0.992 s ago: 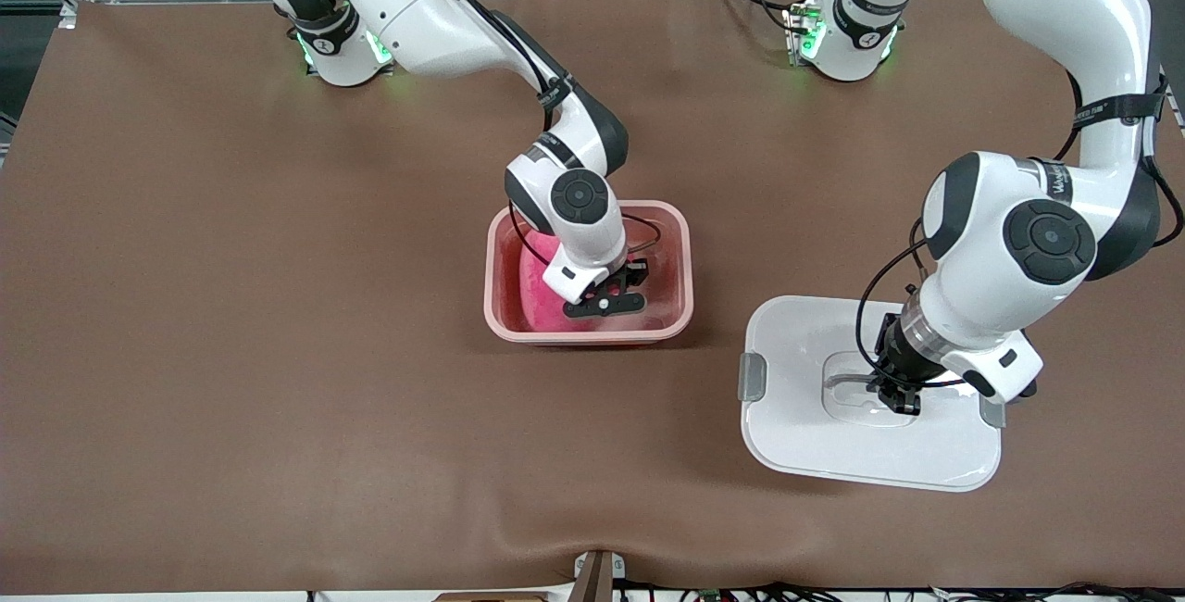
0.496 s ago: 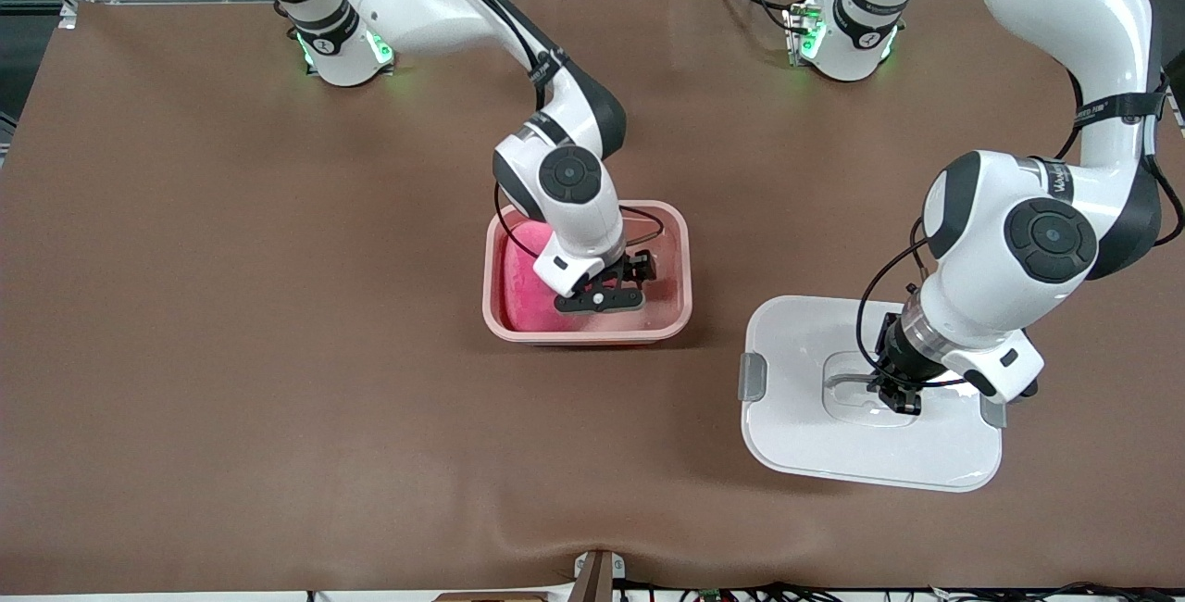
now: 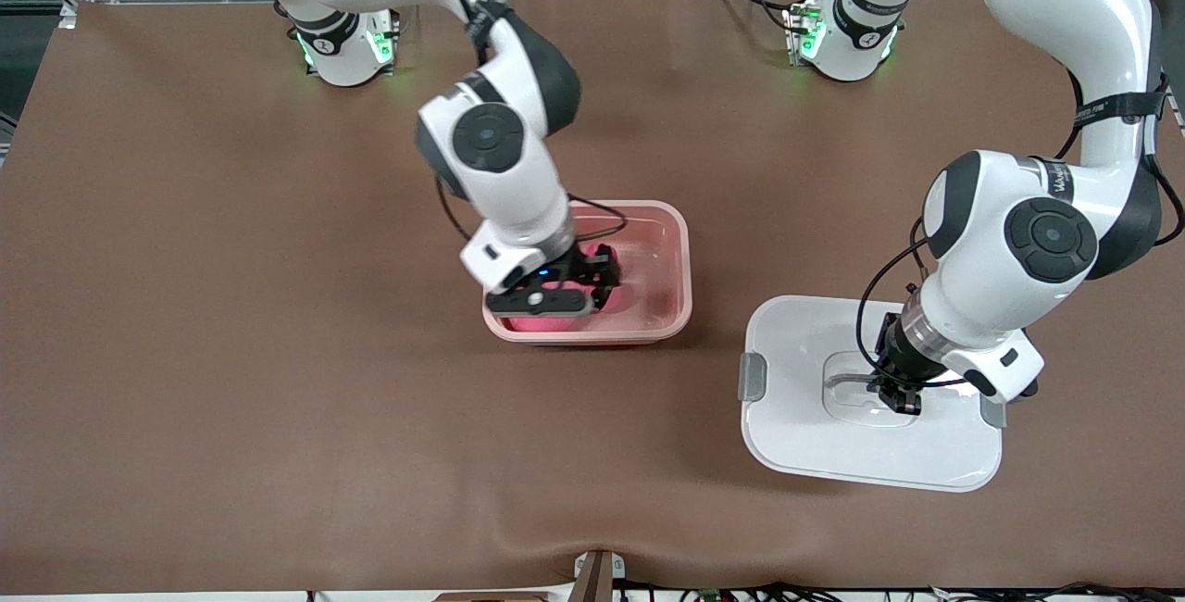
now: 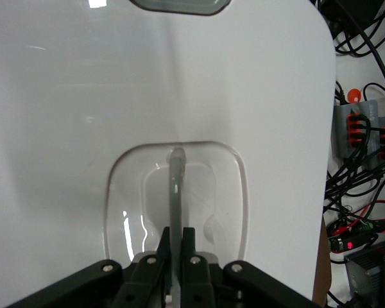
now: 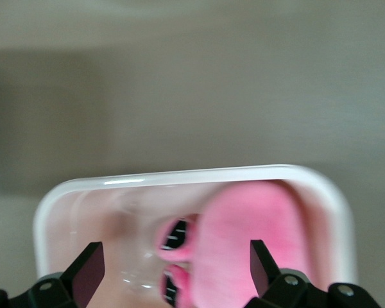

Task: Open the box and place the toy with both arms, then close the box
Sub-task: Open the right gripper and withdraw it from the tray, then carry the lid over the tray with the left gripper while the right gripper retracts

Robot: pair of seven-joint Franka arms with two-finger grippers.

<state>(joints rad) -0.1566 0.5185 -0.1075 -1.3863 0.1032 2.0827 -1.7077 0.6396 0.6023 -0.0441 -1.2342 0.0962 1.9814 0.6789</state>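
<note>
While the right arm reaches down from its base at the top of the front view, the right gripper point(image 3: 553, 292) hangs over the box point(image 3: 668, 255), above the part of the tub toward the right arm's end of the table. Its two fingers point(image 5: 88, 269) stand wide apart and hold nothing. The toy point(image 3: 542, 322) lies inside the box, under that gripper; from the front only a bright pink patch of it shows below the black fingers. In the right wrist view the toy point(image 5: 250, 244) is a soft pink mass filling one end of the box point(image 5: 179, 176), whose pale rounded rim curves around it. The box is open, with no cover on it, and sits on the brown table point(image 3: 231, 352) about midway between the two arms' ends.

Toward the left arm's end of the table, and nearer to the front camera than the box, the lid point(image 3: 796, 435) is held up above the table, well apart from the box. It is white, with a grey clip point(image 3: 752, 377) on its short side. The left gripper point(image 3: 894, 396) is down in the lid's clear recessed centre, and its fingers point(image 4: 191, 260) are pinched tight on the thin handle point(image 4: 176, 192) that runs across that recess. The lid's white surface point(image 4: 83, 96) fills most of the left wrist view.
</note>
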